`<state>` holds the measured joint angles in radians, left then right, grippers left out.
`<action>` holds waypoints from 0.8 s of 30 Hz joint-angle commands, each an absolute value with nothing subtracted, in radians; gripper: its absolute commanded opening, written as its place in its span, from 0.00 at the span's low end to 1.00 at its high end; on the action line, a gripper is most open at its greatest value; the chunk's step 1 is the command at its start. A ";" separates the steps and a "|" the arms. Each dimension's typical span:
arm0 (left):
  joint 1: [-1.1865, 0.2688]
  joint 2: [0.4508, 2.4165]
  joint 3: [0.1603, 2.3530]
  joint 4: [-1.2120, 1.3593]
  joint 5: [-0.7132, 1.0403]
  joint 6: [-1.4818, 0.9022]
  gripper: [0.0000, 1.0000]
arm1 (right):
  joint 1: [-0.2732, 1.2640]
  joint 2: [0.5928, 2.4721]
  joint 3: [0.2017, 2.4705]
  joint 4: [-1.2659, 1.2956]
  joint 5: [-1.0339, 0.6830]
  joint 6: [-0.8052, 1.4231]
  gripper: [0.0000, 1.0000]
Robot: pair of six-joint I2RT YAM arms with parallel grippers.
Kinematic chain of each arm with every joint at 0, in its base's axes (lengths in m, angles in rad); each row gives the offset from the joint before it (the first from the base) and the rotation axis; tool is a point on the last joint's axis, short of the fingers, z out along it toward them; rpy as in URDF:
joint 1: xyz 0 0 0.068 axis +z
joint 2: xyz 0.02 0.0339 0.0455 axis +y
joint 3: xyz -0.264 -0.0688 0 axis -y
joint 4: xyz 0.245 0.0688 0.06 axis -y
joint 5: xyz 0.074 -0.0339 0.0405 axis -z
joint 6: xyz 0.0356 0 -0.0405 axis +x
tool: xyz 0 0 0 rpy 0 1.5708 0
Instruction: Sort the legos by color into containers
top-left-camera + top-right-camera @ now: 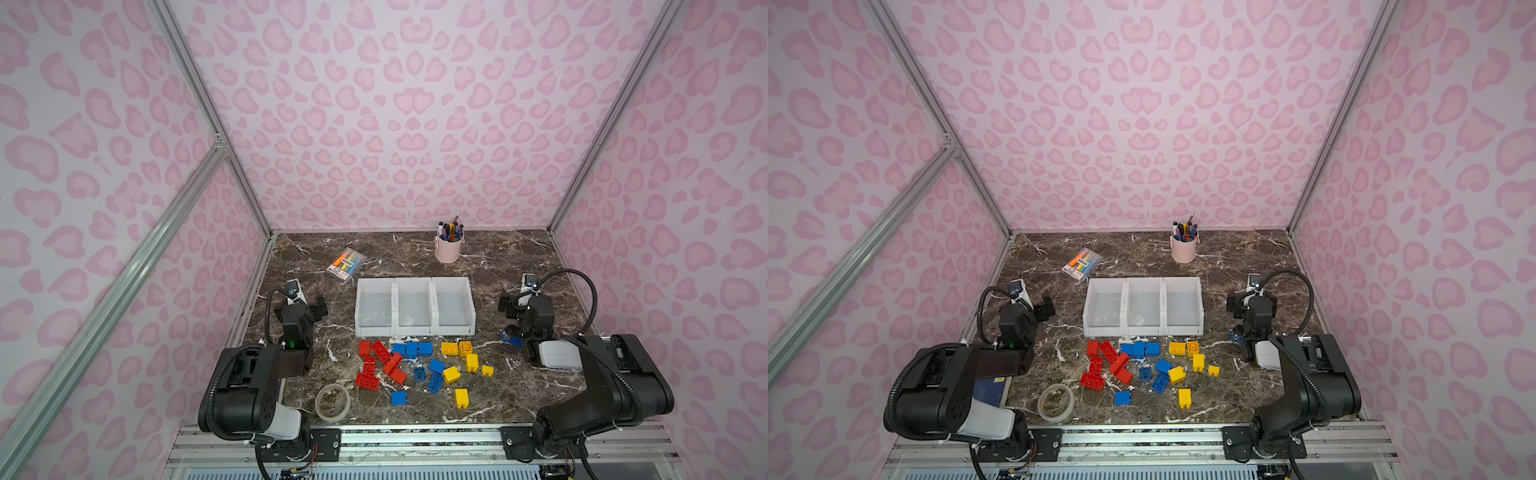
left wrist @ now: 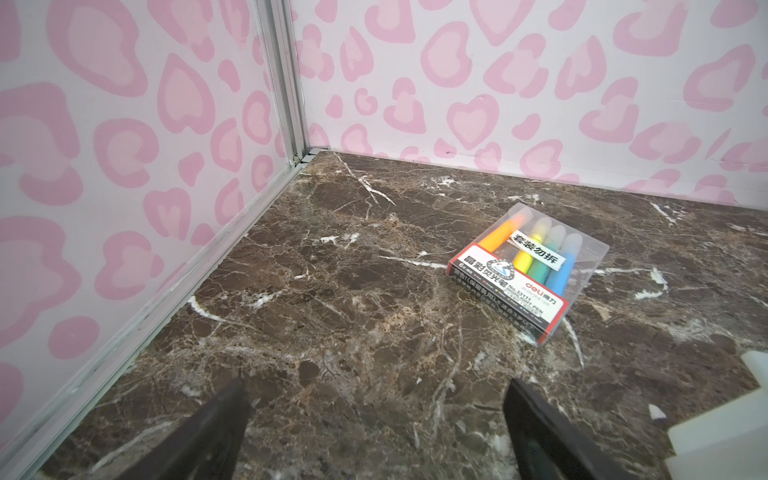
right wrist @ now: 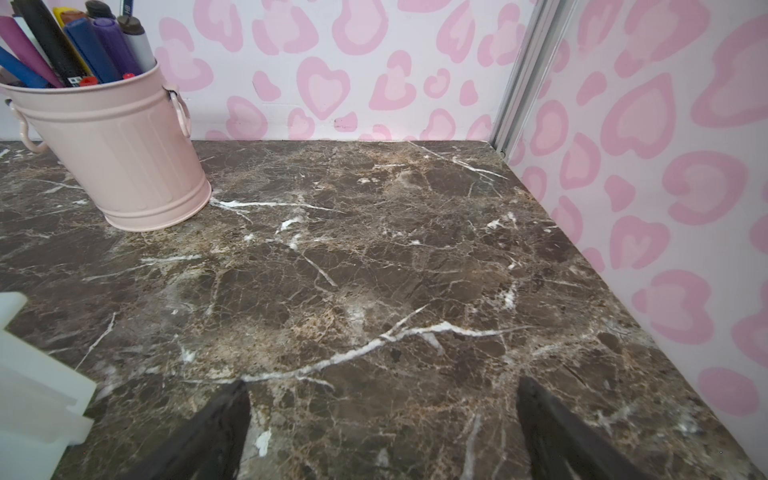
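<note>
The legos lie loose on the marble table in front of the containers in both top views: red ones (image 1: 380, 351) on the left, blue ones (image 1: 424, 349) in the middle, yellow ones (image 1: 449, 348) on the right. The containers (image 1: 414, 330) are three joined white bins in a row, and I see nothing inside them. My left gripper (image 1: 316, 306) (image 2: 376, 386) hovers open over bare table left of the bins. On the bins' right side my right gripper (image 1: 509, 303) (image 3: 382, 386) is open too, with only marble between its fingers. A bin corner (image 2: 727, 432) (image 3: 37, 374) shows in each wrist view.
A pack of highlighters (image 1: 346, 266) (image 2: 528, 270) lies behind the bins on the left. A pink pen cup (image 1: 448, 247) (image 3: 120, 145) stands at the back. A roll of clear tape (image 1: 332, 402) lies at the front left. Pink patterned walls enclose three sides.
</note>
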<state>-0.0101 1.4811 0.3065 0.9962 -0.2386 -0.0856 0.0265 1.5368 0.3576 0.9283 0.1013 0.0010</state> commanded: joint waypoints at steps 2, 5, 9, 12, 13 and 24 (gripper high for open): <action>-0.011 1.479 0.313 1.022 -0.231 -0.078 0.97 | 0.002 1.537 0.363 0.921 0.056 0.023 1.00; -0.011 1.482 0.319 1.015 -0.231 -0.078 0.97 | 0.000 1.539 0.362 0.927 0.050 0.022 1.00; -0.010 1.480 0.316 1.017 -0.230 -0.078 0.97 | 0.001 1.538 0.362 0.924 0.049 0.019 1.00; -0.010 1.455 0.321 1.007 -0.246 -0.081 0.97 | 0.006 1.518 0.339 0.983 0.066 0.018 0.98; -0.011 1.405 0.364 0.885 -0.256 -0.087 0.97 | 0.015 1.474 0.333 0.959 0.081 0.008 0.98; -0.081 1.088 0.737 -0.056 -0.056 -0.348 0.97 | 0.230 1.067 0.733 -0.276 0.015 0.210 0.90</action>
